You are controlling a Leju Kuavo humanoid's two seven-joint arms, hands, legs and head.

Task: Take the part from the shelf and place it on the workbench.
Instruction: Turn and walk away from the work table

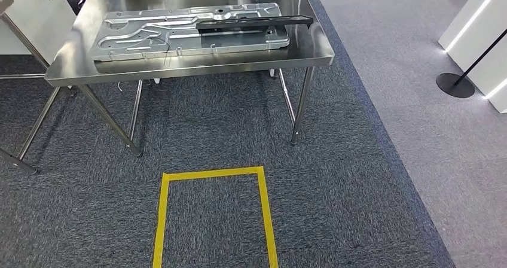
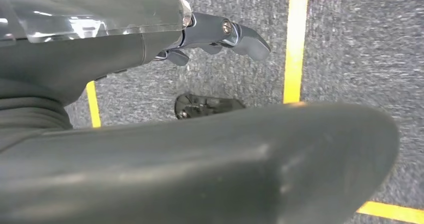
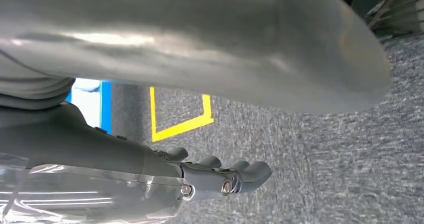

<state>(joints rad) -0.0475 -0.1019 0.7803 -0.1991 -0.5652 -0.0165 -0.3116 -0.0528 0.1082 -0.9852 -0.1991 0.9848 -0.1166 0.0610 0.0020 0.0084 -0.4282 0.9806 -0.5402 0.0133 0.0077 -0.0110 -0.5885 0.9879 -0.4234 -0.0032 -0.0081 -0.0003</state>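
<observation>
Both hands, left hand (image 2: 220,36) and right hand (image 3: 225,176), hang empty with fingers loosely apart, so I'd say (honestly) that the black part (image 1: 254,22) on the workbench (image 1: 311,52) overhangs the metal panel but ends within the table's right edge.

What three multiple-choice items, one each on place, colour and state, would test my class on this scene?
1. Where does the black bar lie?
A. on the metal panel
B. on the carpet
C. under the table

2. What colour is the floor tape?
A. red
B. yellow
C. white

3. What does the left hand hold?
A. the bar
B. a cloth
C. nothing

Key: 1 A, the bar rests across the panel on the table; 2 B, a yellow outline marks the carpet; 3 C, its fingers hang over bare carpet.
</observation>
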